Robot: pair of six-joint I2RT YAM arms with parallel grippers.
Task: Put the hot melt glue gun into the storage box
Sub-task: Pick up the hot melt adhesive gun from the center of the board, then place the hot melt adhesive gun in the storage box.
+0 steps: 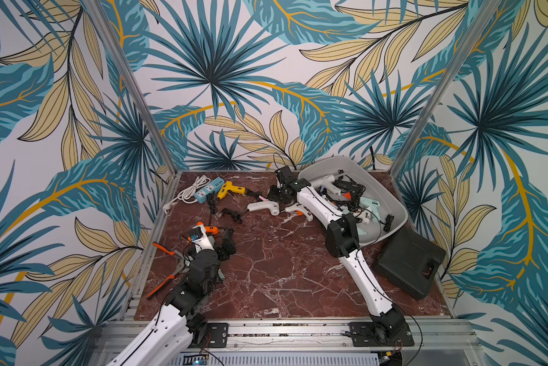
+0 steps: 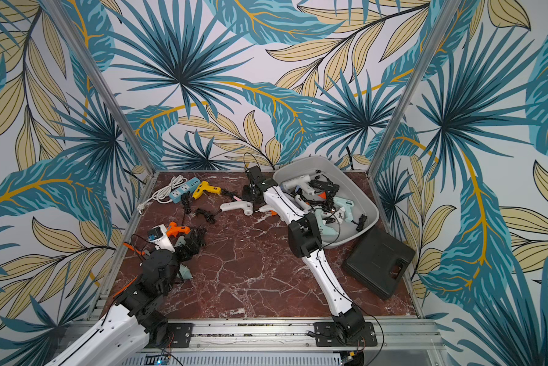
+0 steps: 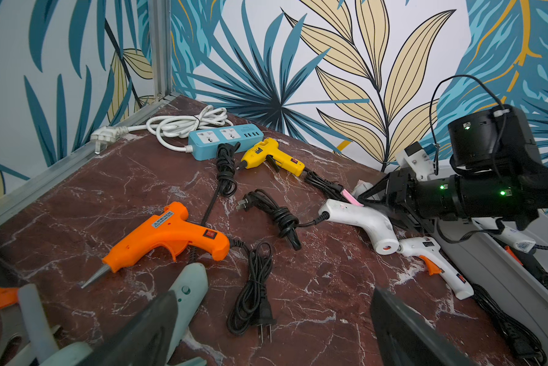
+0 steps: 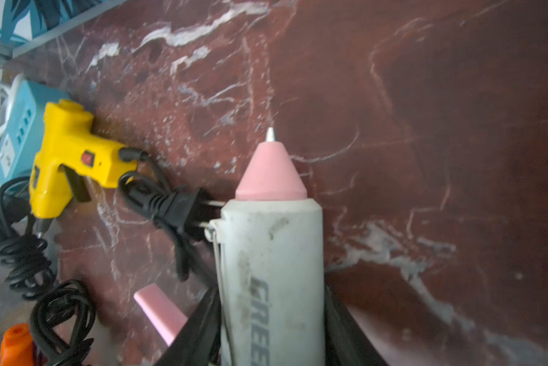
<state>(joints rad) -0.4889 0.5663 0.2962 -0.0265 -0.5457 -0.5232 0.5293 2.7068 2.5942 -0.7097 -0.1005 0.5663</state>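
Jaws of right end effector (image 4: 271,317) clamp pink-tipped glue gun (image 4: 272,253); left end effector (image 3: 272,294) gapes empty.

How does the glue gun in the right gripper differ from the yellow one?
The held glue gun is white, scuffed, pink-nozzled; the yellow glue gun looks clean. The right gripper clamps the held one; the yellow lies loose on the table. Both are outside the storage box.

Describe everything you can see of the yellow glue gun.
The yellow glue gun is glossy plastic, pistol-shaped, with a black trigger, a red switch on the grip and a label on the body. It lies on its side on the marble table, close beside the blue power strip. Its black cord leaves the grip's end. No gripper touches it.
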